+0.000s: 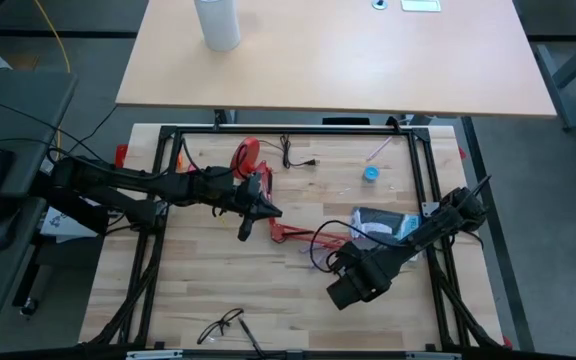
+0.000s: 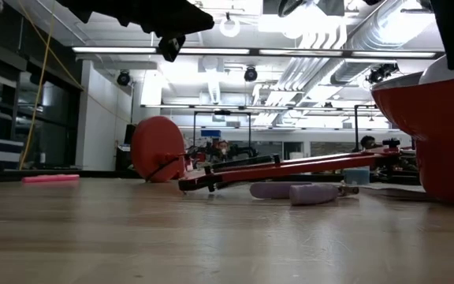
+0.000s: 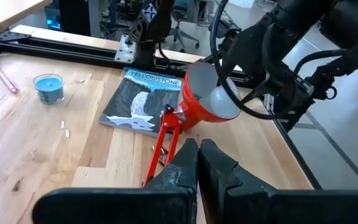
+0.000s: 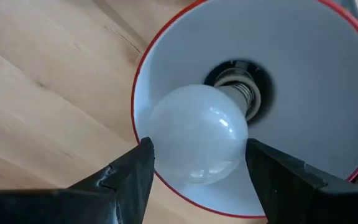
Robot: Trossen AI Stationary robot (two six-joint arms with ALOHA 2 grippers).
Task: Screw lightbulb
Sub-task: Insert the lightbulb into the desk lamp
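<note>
Right hand (image 4: 194,163) sits at the mouth of the red lamp's shade (image 4: 316,68), its two fingers (image 4: 126,180) spread on either side of the lightbulb (image 4: 197,134); whether they touch the glass I cannot tell. The bulb's screw base points into the socket (image 4: 240,79) deep in the white-lined cone. Left hand (image 3: 197,163) hangs above the wooden worktop (image 1: 168,290) near the lamp's red arm (image 3: 163,140), fingers pressed together, empty. Beside the shade lies a booklet (image 3: 145,99), and farther off a small blue candle (image 3: 48,88).
</note>
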